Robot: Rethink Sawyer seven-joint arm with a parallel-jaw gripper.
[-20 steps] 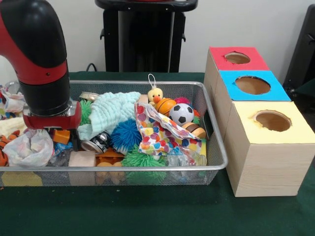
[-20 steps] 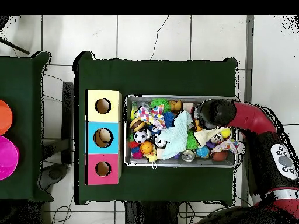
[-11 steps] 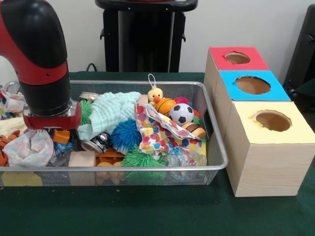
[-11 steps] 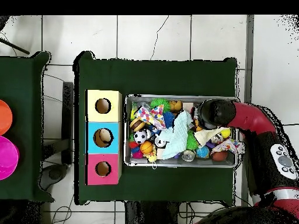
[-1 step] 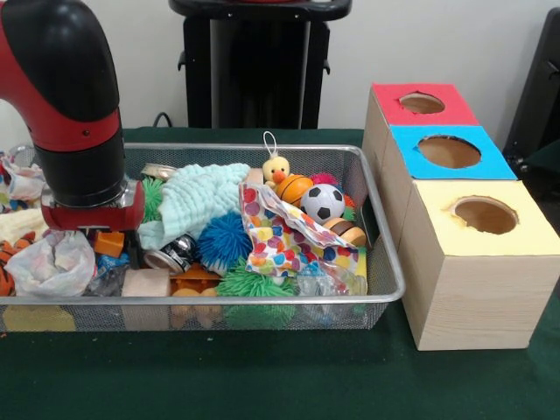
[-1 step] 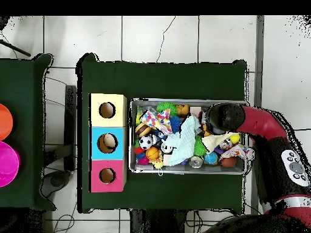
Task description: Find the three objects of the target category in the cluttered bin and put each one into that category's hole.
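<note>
The claw (image 5: 98,234) is sunk into the clutter at the 9 o'clock end of the wire bin (image 5: 385,262) in the front view, hidden under the arm's (image 5: 74,114) red and black wrist; whether it is spread or closed, or has hold of anything, cannot be told. Just under the wrist sits an orange block (image 5: 109,242); at its 7 o'clock lies a crumpled white bag (image 5: 54,261); at its 4 o'clock a small tin can (image 5: 175,253) lies on its side beside a wooden block (image 5: 145,283). At 3 o'clock from the wrist a pale green cloth (image 5: 197,199) is draped over the heap, with a blue spiky ball (image 5: 224,239) and a green spiky ball (image 5: 254,284) below it; a polka-dot cloth (image 5: 284,236) lies further along. Toward the bin's 3 o'clock end are a yellow duck (image 5: 276,169), a small basketball (image 5: 294,188) and a soccer ball (image 5: 323,202), touching one another in a row. Beside the bin stand three wooden boxes; the red hole (image 5: 422,103), blue hole (image 5: 449,151) and yellow hole (image 5: 486,214); in the overhead view something tan shows inside the blue one.
</note>
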